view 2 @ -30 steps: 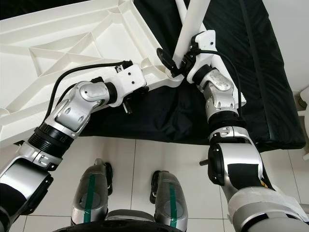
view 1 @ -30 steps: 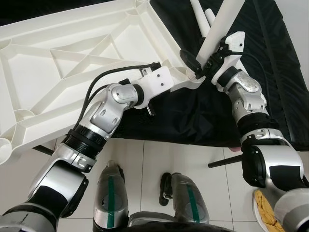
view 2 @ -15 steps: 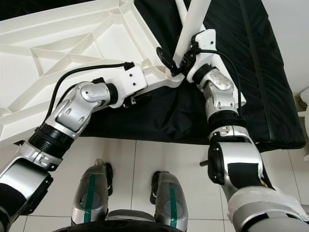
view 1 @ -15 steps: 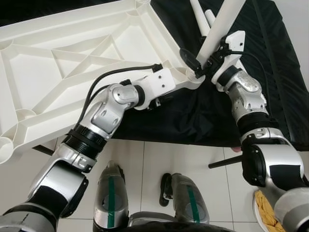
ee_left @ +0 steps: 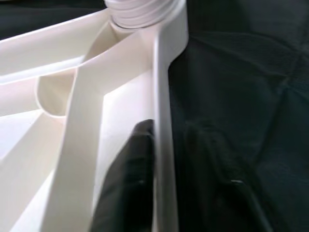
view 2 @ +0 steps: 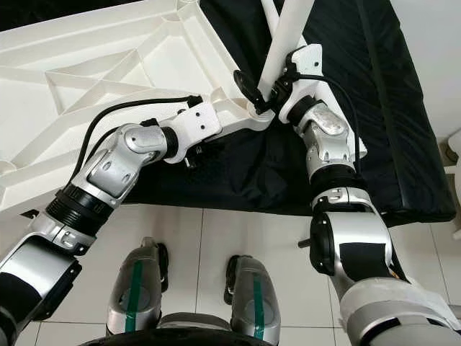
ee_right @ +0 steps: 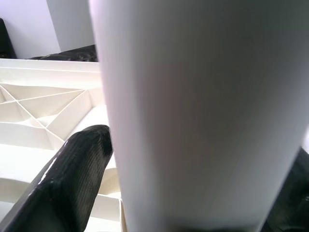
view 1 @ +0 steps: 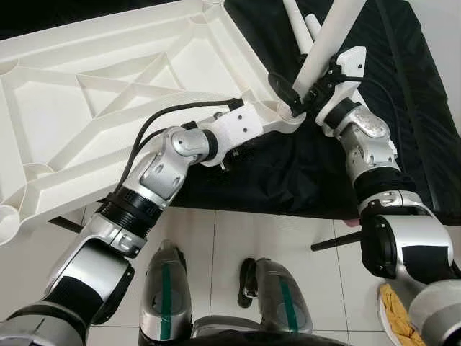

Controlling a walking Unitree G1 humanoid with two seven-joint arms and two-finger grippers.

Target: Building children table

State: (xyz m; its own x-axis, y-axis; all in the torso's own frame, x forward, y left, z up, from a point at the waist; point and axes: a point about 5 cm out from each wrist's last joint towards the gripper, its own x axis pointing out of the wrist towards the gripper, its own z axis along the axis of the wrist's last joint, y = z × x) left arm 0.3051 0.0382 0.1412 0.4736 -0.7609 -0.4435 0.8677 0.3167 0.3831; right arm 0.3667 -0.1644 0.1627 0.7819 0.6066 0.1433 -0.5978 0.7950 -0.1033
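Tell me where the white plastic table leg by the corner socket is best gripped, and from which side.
Probably low on the white plastic table leg, just above the corner socket of the upturned white ribbed tabletop, coming from the robot's right. The round, smooth shaft leans away up-right, so a low side grip steadies its foot. The right pincer grips there; the left pincer straddles the rim.

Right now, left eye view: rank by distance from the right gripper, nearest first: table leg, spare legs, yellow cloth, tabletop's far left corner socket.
1. Table leg: in the right gripper, at the tabletop's near corner.
2. Spare legs: just beyond, on the black cover.
3. Corner socket and yellow cloth: too close to call; socket far left, cloth on the floor, low right.
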